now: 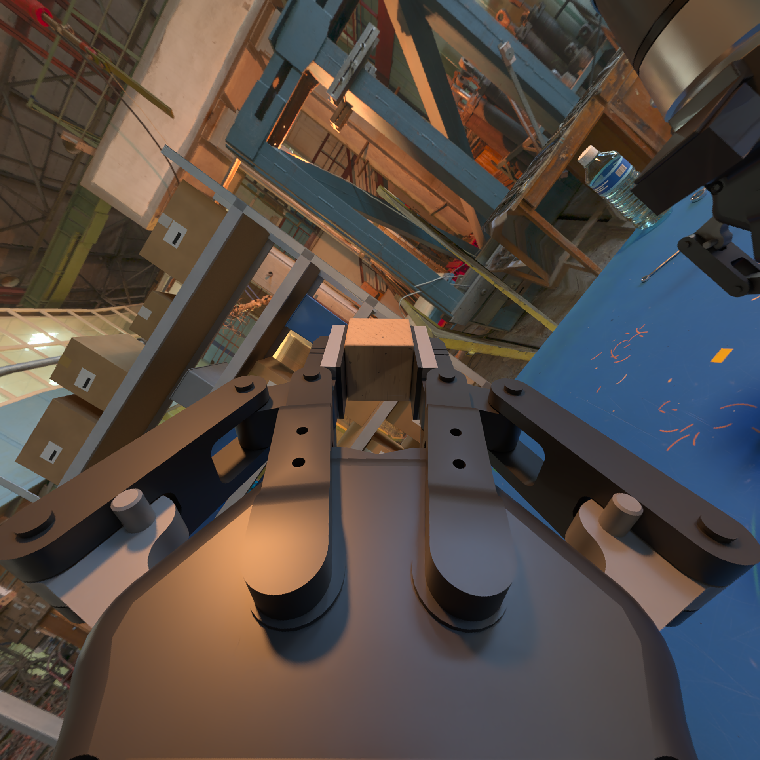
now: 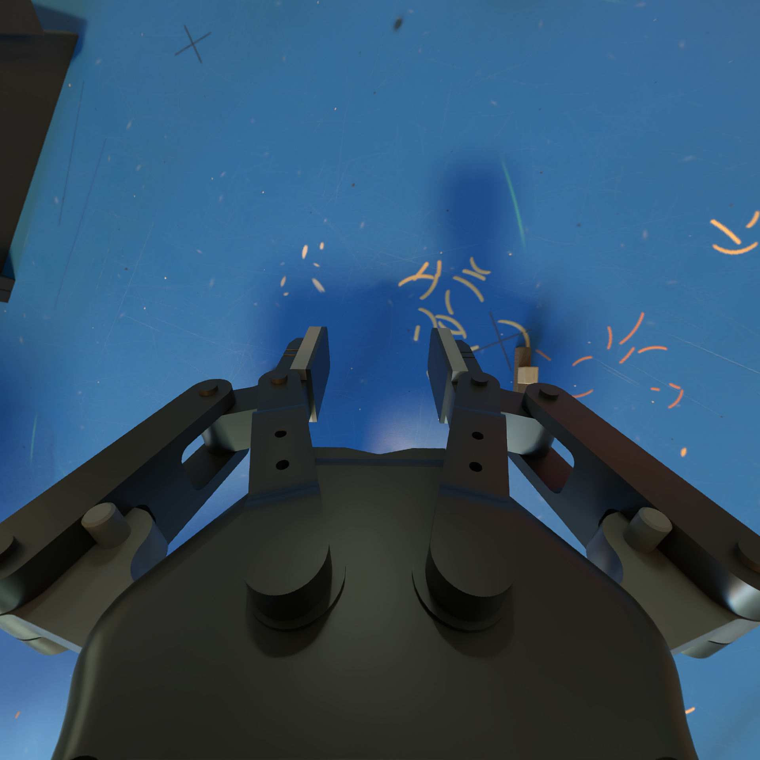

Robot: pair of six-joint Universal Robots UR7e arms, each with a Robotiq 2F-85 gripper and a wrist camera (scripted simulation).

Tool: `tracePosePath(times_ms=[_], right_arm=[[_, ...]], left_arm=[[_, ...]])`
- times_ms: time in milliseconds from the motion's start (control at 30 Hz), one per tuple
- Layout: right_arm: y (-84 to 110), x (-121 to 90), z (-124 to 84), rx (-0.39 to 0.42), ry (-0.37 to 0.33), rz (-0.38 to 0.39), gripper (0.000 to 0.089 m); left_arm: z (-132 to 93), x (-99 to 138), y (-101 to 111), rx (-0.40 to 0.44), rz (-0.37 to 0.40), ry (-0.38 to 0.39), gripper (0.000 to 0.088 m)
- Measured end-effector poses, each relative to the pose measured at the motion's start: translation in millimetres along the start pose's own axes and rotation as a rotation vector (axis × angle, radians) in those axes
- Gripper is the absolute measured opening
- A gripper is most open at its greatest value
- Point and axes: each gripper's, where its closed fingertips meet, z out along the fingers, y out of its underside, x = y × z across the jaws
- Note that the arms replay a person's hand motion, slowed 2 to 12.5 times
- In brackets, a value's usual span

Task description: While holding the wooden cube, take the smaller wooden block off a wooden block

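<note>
My left gripper (image 1: 378, 349) is shut on the wooden cube (image 1: 378, 362), held up in the air with its pads on two opposite faces. My right gripper (image 2: 378, 362) is open and empty, well above the blue table (image 2: 246, 164), looking down. A small pale wooden block (image 2: 527, 375) sits on a longer brown wooden block (image 2: 522, 355) on the table, just right of my right finger (image 2: 452, 362) and partly hidden behind its linkage. The right arm's gripper (image 1: 724, 267) shows at the right edge of the left wrist view.
A clear water bottle (image 1: 617, 185) stands at the far edge of the blue table (image 1: 658, 411). A thin metal pin (image 1: 658, 267) lies near it. Shelves with cardboard boxes (image 1: 94, 370) stand to the left. A dark box (image 2: 24, 123) sits at the table's upper left.
</note>
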Motion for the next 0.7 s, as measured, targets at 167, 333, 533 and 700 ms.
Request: tracePosePath(times_ms=[167,333,533,700], right_arm=[[-4.4,10.5,-7.9,0.037,0.023,0.023,0.0438],[-6.0,25.5,-13.6,0.061,0.069,0.044,0.044],[-3.0,45.6,-16.8,0.062,0.14,0.059,0.0445],[3.2,62.4,-16.5,0.038,0.203,0.062,0.0452]], left_arm=[[0.1,-0.2,0.9,-0.003,-0.001,0.0,0.025],[0.2,-0.5,1.6,-0.006,-0.001,-0.001,0.025],[0.1,-0.9,2.4,-0.007,-0.001,-0.002,0.025],[0.1,-1.4,2.5,-0.006,-0.001,-0.005,0.025]])
